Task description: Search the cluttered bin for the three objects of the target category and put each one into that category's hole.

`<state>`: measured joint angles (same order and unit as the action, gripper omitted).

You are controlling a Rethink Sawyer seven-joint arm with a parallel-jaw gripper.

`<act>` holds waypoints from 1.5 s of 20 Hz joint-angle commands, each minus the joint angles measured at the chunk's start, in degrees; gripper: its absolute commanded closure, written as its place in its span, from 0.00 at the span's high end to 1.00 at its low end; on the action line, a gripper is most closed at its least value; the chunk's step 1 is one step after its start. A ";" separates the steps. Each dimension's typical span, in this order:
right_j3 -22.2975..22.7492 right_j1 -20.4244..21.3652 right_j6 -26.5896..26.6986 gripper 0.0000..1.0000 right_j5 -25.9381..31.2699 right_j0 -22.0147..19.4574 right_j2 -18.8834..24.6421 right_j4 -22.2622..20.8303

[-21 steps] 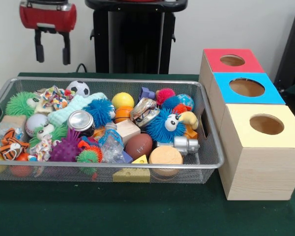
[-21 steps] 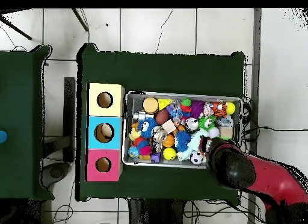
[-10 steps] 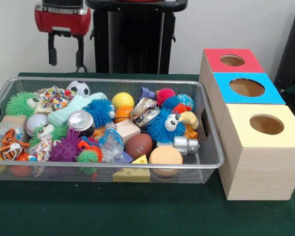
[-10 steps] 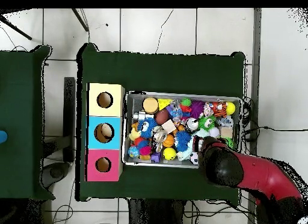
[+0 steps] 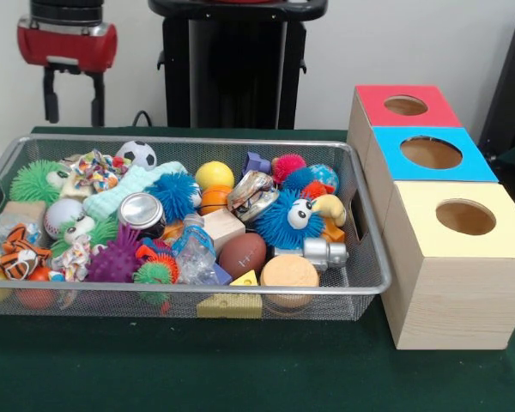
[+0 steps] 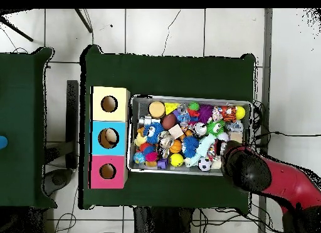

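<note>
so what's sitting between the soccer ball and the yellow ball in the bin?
In the front view, the pale green knit strip and the blue fuzzy ball lie between the soccer ball and the yellow ball.

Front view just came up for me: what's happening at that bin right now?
The gripper hangs empty, jaws open, above the far corner of the wire bin, holding nothing. The bin is packed with toys: a soccer ball, a brown football, a silver can. Three boxes stand beside it, red box, blue box, yellow box; nothing is seen going into any hole.
</note>
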<state>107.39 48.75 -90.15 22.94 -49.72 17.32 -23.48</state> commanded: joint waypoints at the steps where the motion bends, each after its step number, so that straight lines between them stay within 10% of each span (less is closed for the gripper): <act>1: -4.18 -4.78 5.41 1.00 5.90 -2.22 2.14 -3.84; 16: 4.95 -7.24 -0.89 1.00 -0.34 -1.99 -0.08 -5.43; 30: 1.16 -11.47 1.91 1.00 2.19 -3.07 1.42 -5.48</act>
<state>110.13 41.44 -90.15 22.91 -51.75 17.23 -25.52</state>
